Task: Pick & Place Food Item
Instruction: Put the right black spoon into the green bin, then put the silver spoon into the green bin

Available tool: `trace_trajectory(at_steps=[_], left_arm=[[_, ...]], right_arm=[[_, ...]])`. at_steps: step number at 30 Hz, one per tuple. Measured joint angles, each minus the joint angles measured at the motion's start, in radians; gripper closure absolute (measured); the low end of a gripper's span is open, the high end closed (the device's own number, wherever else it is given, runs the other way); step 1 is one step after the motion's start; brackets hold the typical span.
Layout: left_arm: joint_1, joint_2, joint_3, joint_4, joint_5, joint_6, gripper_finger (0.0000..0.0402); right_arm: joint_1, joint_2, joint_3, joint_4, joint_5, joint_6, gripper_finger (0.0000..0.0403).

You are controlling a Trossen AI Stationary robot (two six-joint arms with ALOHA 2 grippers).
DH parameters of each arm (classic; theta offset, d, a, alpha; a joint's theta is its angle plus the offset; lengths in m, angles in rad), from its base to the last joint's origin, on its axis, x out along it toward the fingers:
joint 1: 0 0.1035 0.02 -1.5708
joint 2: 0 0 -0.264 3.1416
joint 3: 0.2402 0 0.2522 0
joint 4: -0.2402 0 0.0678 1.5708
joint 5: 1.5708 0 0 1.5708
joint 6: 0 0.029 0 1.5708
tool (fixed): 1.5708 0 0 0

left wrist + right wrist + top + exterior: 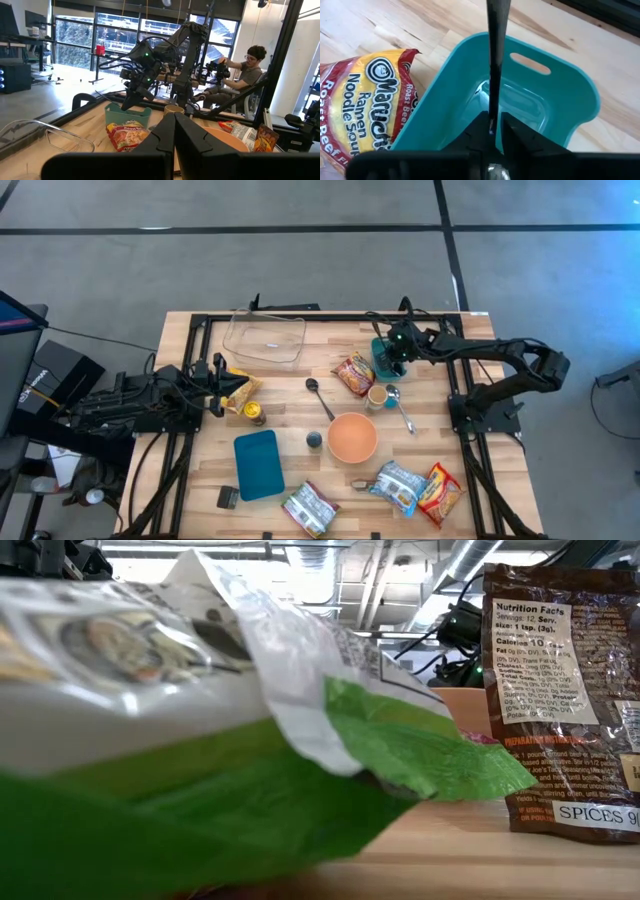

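The right wrist view showed what the right gripper (491, 131) gripped: a thin dark utensil handle (494, 55), pinched between nearly closed fingers over the teal bin (560, 107), beside a ramen packet (360, 95). From above, the right arm reached across to that bin (384, 362) at the table's far edge. The left gripper (174, 131) rested clenched and empty at the table's left side.
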Motion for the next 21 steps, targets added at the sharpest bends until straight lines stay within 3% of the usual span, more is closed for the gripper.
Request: trace_trajectory(at_steps=[21], left_arm=[[0.000, 0.000, 0.000, 0.000, 0.000, 0.000, 0.0401]], right_arm=[[0.000, -0.005, 0.031, -0.020, 0.000, 0.000, 0.0348]])
